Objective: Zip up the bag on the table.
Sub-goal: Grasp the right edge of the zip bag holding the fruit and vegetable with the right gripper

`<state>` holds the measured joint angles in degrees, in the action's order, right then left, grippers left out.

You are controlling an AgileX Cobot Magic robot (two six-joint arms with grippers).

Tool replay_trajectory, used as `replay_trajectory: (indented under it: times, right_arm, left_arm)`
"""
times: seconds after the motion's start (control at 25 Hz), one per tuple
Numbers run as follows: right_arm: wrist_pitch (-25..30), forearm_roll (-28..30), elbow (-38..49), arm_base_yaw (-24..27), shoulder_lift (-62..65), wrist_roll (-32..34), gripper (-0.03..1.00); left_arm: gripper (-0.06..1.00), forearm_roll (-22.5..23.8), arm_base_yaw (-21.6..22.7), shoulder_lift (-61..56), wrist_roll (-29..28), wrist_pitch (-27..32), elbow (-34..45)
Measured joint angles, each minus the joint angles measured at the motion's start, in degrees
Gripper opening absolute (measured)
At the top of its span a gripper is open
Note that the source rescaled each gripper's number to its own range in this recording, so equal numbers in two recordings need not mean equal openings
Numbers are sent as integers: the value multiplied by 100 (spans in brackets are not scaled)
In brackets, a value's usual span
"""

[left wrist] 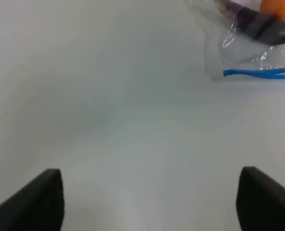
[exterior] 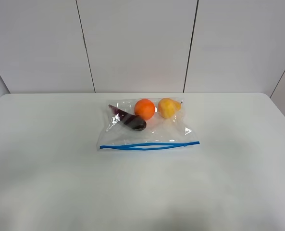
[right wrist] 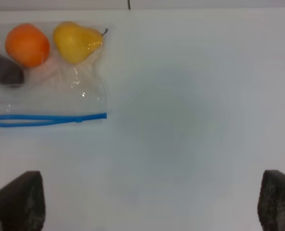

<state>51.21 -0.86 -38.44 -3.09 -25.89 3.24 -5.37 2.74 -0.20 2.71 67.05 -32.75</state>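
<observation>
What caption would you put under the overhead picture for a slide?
Clear zip bag holding an orange, pear and eggplant lies on a white table, its blue zip strip gaping slightly.

Likely a robot test lab or staging room. A large plain white flat surface (exterior: 46, 183) with rounded corners stands against a bare wall of pale grey panels (exterior: 137, 43) divided by thin dark seams. A clear plastic zip bag (exterior: 173, 134) with a blue strip lies on it, set out like a prop. The left gripper (left wrist: 149, 199) and right gripper (right wrist: 152, 202) hang over the surface, black jaws wide apart.
</observation>
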Motion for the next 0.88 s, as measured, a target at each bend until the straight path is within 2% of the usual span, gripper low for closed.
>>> replay_trajectory:
  times: [0.2, 0.36, 0.64, 0.76, 0.88]
  right_arm:
    - [-335, -259, -793, 0, -1930, -44, 99]
    - [-453, -933, -1389, 0, -3466, -589, 99]
    - [-458, -2941, -2210, 13, -5604, -2301, 97]
    - [-212, -3812, -2509, 164, -6341, -2899, 97]
    - [195, -4507, -2676, 569, -6928, -3447, 97]
  left_arm:
    - [93, 0, 0, 0, 0, 0, 0]
    - [93, 0, 0, 0, 0, 0, 0]
    - [93, 0, 0, 0, 0, 0, 0]
    - [93, 0, 0, 0, 0, 0, 0]
    - [93, 0, 0, 0, 0, 0, 0]
